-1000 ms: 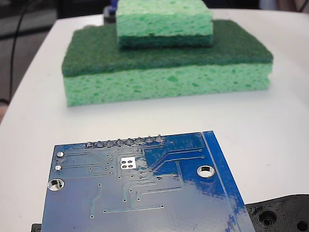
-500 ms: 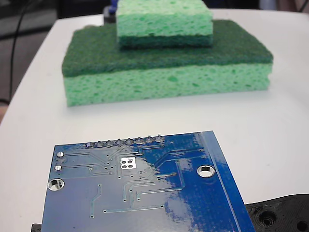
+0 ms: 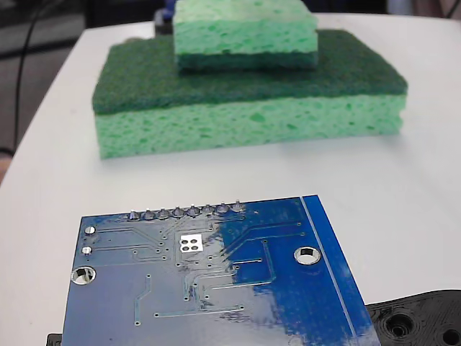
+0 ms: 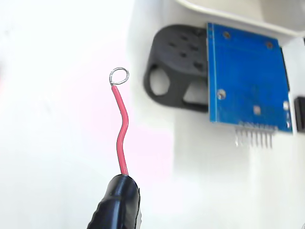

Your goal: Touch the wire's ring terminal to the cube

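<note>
In the wrist view the wire's ring terminal (image 4: 119, 76), a small silver loop, tops a thin red wire (image 4: 122, 129) that rises from a black sleeve (image 4: 116, 205) at the bottom edge. The ring hangs over bare white table, left of a black plastic bracket (image 4: 176, 67), touching nothing. No gripper fingers show in either view. I cannot make out the cube. Only a small blue and dark thing (image 3: 166, 13) peeks from behind the top sponge in the fixed view, too hidden to name.
A blue circuit board (image 3: 209, 281) lies close to the fixed camera, with the black bracket (image 3: 418, 321) under its right corner. Behind it a small green sponge (image 3: 245, 32) sits on a large one (image 3: 245, 108). The wrist view shows the board (image 4: 248, 78) at the right.
Only the sheen on the blue board has shifted across its surface. The sponges, board and bracket have stayed where they were.
</note>
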You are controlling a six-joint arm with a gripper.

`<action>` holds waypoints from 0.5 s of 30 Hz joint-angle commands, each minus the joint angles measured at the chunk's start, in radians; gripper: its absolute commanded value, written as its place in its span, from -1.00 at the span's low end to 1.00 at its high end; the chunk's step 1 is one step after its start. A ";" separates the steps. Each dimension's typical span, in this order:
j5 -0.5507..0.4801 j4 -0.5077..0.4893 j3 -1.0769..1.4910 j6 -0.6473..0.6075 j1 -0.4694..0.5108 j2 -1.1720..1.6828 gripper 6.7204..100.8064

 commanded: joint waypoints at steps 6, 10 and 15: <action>-0.041 0.058 0.235 0.028 0.011 0.383 0.99; -0.029 0.072 0.264 0.040 0.043 0.383 0.99; 0.034 0.058 0.298 0.077 0.052 0.383 0.99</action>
